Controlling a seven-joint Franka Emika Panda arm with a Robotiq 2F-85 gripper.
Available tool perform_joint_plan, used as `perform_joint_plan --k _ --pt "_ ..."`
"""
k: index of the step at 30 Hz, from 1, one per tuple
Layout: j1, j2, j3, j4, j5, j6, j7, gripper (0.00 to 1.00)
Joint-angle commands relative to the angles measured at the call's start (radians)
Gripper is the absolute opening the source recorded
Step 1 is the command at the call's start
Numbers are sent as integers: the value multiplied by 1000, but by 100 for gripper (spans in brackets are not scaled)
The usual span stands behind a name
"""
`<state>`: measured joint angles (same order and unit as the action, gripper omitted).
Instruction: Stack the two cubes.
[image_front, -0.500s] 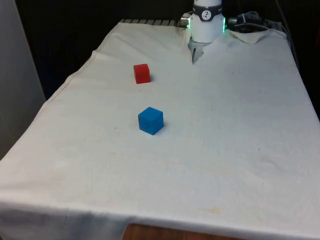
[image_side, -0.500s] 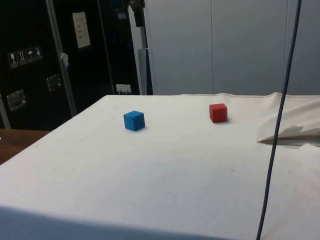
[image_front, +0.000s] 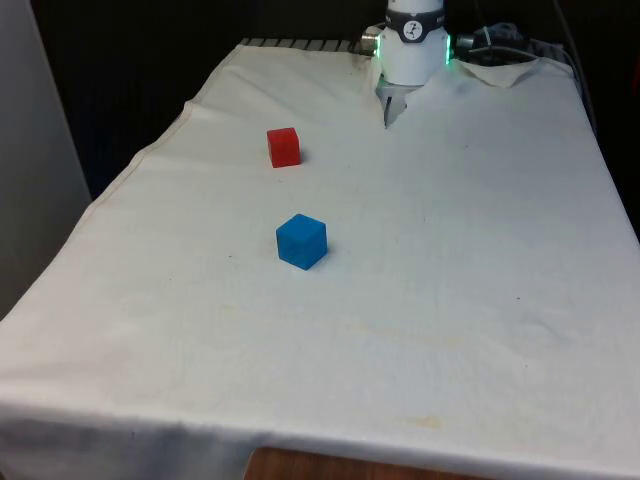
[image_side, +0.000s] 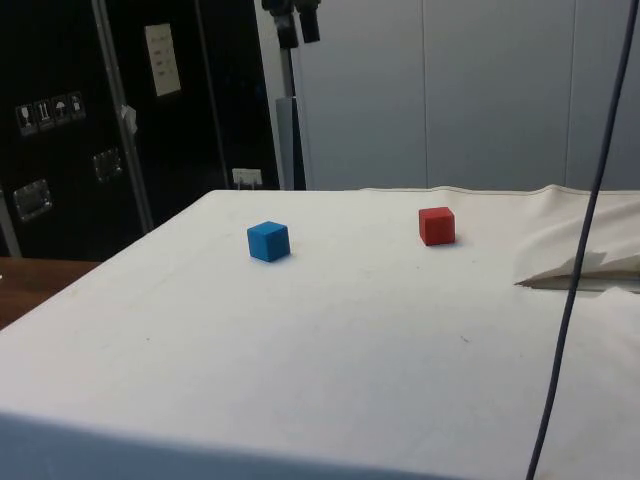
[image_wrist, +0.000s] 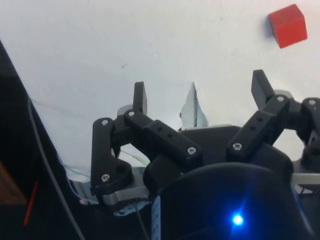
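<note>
Cubes well apart, pincer high and empty

Cubes were my whole concern, and both sat flat on the white cloth (image_front: 480, 250) with nothing near them. The red cube (image_front: 284, 147) lay toward the robot's end of the table, on the front view's left; the blue cube (image_front: 301, 241) sat nearer the front camera, closer to the middle of the cloth. A clear stretch of bare cloth lay between them. Neither was tilted or lifted, so I judged the stacking had not begun and either cube could serve as the base.

I read their spacing as an ordinary starting layout: with room around each one, I could bring the fingers down over a cube without knocking the other.

From the side view I saw the gripper (image_side: 298, 22) hanging far above the table, over the far part of the cloth. In the wrist view the gripper (image_wrist: 199, 97) showed its two black fingertips (image_wrist: 140, 98) spread wide, with a pointed grey slit in the cloth between them. It was released and held nothing. It touched nothing either. The red cube (image_wrist: 288, 25) appeared off to one side, well clear of the fingers. My guess was that I would need to travel across and descend before any grasp. A crooked approach might nudge a cube, so I would want the fingers squared to its faces first.
</note>
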<state>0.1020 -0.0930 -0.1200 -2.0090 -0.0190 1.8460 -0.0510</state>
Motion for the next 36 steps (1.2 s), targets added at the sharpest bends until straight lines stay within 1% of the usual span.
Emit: perform_joint_plan --k 1,3,4,5,9,12,13,14,18,19,20,21,22,24,25,30,31,32,35,36 --pt "-2 -22 -2 -20 -10 10 -7 100" --pt "-2 -37 -4 -35 -14 10 -13 100" --pt "-1 -32 -5 -29 -10 0 -14 100" --pt "-3 -53 -7 -50 -19 11 -20 100" --pt "-7 -83 -13 -80 -28 13 -33 100" --pt "-10 -109 -23 -116 -32 25 -49 100" --pt "-8 -101 -22 -104 -28 7 -45 100" --pt "-10 -114 -25 -125 -33 29 -53 100" --pt "-13 -134 -38 -173 -37 59 -72 100" --pt "-16 -143 -48 -198 -39 77 -84 100" --pt "-16 -146 -52 -209 -41 85 -89 100" --pt "-13 -140 -52 -201 -35 73 -87 100" --pt "-17 -149 -57 -220 -42 93 -95 100" --pt "-17 -155 -66 -240 -44 107 -106 100" --pt "-19 -159 -75 -259 -47 122 -117 100" --pt "-23 -165 -99 -302 -53 153 -149 100" --pt "-19 -158 -95 -286 -46 135 -141 100" --pt "-23 -166 -104 -309 -55 159 -155 100" --pt "-25 -167 -122 -334 -58 179 -177 100" --pt "-26 -167 -133 -349 -60 192 -190 100"
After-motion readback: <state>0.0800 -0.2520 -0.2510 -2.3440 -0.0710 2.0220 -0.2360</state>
